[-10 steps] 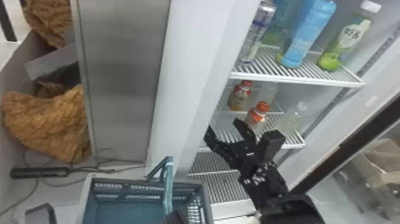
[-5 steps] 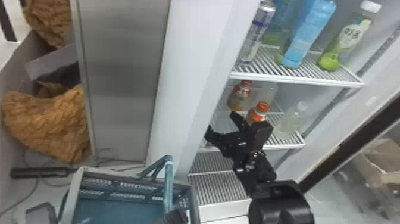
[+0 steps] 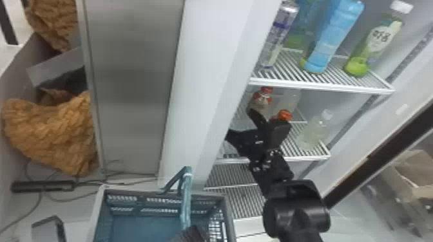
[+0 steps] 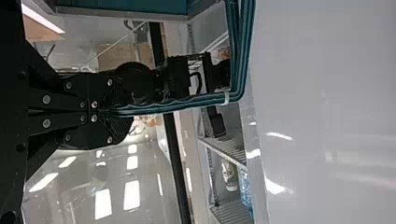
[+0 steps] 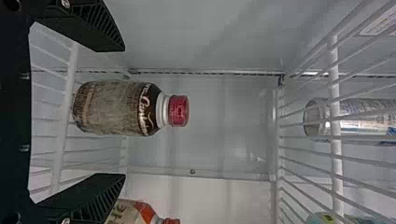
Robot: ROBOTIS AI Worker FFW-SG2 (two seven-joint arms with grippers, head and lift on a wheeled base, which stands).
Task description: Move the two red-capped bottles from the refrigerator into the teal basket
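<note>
my right pincer [image 3: 240, 121] is spread, room either side of the left bottle [image 5: 116, 108]; the right bottle [image 5: 127, 211] stands near one finger [image 5: 95, 198], both behind the shelf edge [image 3: 306, 158]. my left pincer [image 3: 192, 232] clenches the basket [image 3: 138, 192] handle [image 3: 186, 199].

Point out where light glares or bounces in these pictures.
Left wrist view: white streaks glare off the glossy pale panel, and bright rectangles, lamps or reflections, I can't tell; head view: soft sheen on the steel panel; right wrist view: fairly even light around the upper red-capped bottle.
</note>
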